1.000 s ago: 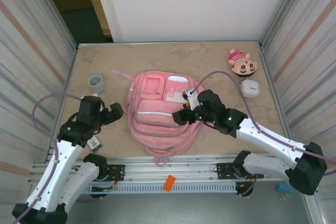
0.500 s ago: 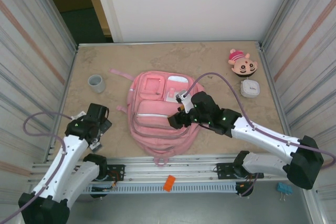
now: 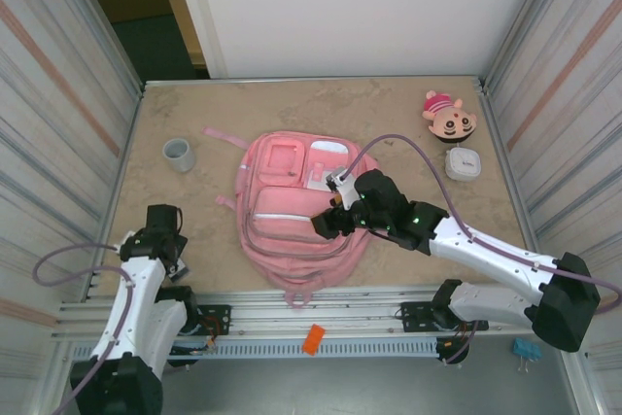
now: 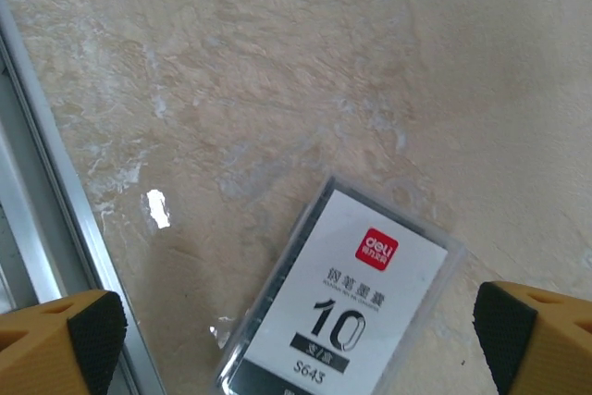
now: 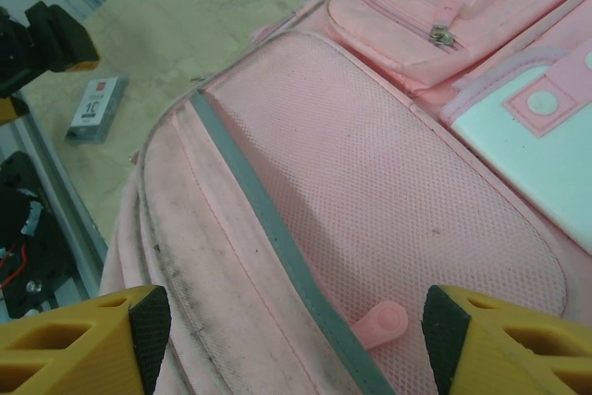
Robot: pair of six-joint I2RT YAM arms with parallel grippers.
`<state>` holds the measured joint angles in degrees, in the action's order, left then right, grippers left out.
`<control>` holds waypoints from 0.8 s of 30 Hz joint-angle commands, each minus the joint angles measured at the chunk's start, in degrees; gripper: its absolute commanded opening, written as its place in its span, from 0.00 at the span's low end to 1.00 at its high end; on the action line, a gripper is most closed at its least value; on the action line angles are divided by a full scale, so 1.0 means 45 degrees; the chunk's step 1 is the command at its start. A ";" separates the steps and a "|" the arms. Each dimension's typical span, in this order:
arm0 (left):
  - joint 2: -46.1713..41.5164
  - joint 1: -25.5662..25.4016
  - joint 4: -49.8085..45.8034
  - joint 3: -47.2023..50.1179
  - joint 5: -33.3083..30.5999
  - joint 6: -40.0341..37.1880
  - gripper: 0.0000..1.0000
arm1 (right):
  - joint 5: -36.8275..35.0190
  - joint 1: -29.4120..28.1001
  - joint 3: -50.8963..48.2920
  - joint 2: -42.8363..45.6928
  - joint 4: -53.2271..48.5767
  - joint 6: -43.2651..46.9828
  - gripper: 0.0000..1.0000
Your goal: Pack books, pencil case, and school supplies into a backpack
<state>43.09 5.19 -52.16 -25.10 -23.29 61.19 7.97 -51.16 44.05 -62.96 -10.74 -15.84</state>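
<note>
On the desk (image 4: 277, 62) at 7 o'clock, the left gripper (image 4: 301, 332) hovers spread over the supplies pack (image 4: 344, 302); the right gripper (image 5: 296, 326), spread, overhangs the backpack (image 5: 370, 210).

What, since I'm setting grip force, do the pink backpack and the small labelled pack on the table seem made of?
Backpack: soft matte fabric, likely synthetic; the pocket panel shows fine mesh weave and stitched seams. Labelled pack: probably a clear, glossy hard-plastic case; its transparent edge surrounds a printed white-and-black card.
</note>
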 commanded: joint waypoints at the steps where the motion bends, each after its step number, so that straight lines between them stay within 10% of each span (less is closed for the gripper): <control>1: 0.0488 0.0310 0.1573 0.0302 0.0249 -0.0955 0.99 | -0.0219 -0.0092 0.0142 0.0224 -0.0130 0.0257 0.73; 14: 0.3120 0.0320 0.6745 0.0549 0.4525 -0.3329 0.99 | -0.0218 -0.0097 0.0289 -0.0008 -0.0075 0.0199 0.73; 24: 0.3095 0.0292 0.6564 -0.0621 0.6005 -0.4416 0.98 | -0.0130 -0.0136 0.0498 -0.0488 0.0007 0.0179 0.73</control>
<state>58.06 6.48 -20.05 -25.32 -0.60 43.66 7.49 -51.18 44.05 -64.49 -10.74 -15.84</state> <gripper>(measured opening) 0.979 0.731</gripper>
